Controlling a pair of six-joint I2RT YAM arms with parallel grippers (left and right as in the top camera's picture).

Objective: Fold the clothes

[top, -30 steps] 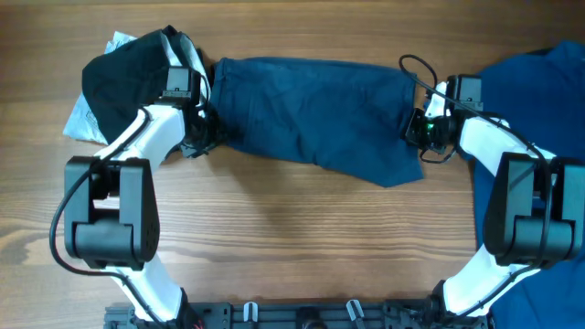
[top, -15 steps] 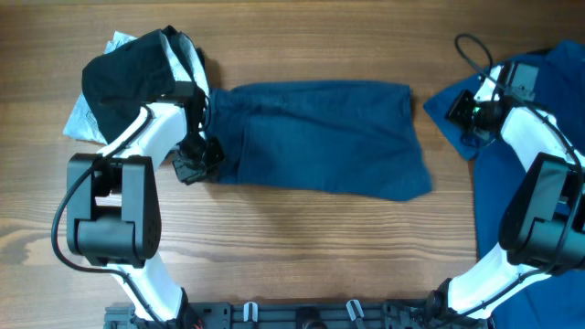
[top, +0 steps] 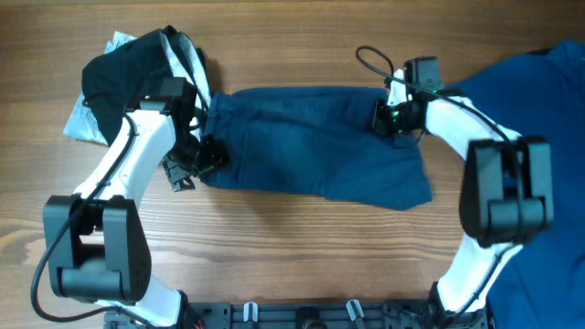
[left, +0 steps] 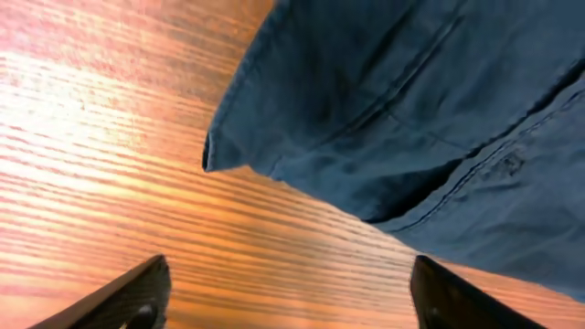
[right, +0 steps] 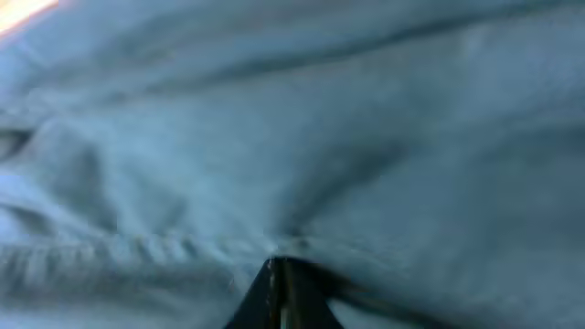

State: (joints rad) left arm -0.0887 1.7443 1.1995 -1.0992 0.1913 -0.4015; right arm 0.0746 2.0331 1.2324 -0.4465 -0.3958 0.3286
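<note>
Plainly, the shorts (top: 311, 137) lie spread across the middle of the overhead frame, a long, roughly rectangular sheet of dark teal-blue, denim-like cloth on the striped wood-grain table (top: 302, 265). The weave looks matte and a little stiff, with soft creases running along its length and a lower edge that slants down toward the right. From my left wrist I see double-stitched seams and a folded hem that ends in a blunt corner, its underside in shadow against the warm, glossy wood.

My left gripper (top: 201, 157) sits at the left end of the shorts, and its dark, wedge-shaped fingers (left: 128, 297) are spread wide apart at the bottom corners of the wrist view. The hem corner lies ahead of them over bare table, in the upper half of that view, touching neither finger.

My right gripper (top: 391, 119) rests on the upper right part of the shorts, just inside their top edge. Its wrist view is blurred and filled with pale-lit blue cloth, rumpled into soft ridges. My right fingers (right: 274, 294) are drawn together into one narrow dark point at the bottom centre, right against the fabric; I cannot tell whether any fold is caught between them.

A black garment (top: 119, 82) is heaped at the upper left, and a brighter royal-blue shirt (top: 539, 91) fills the right edge.
</note>
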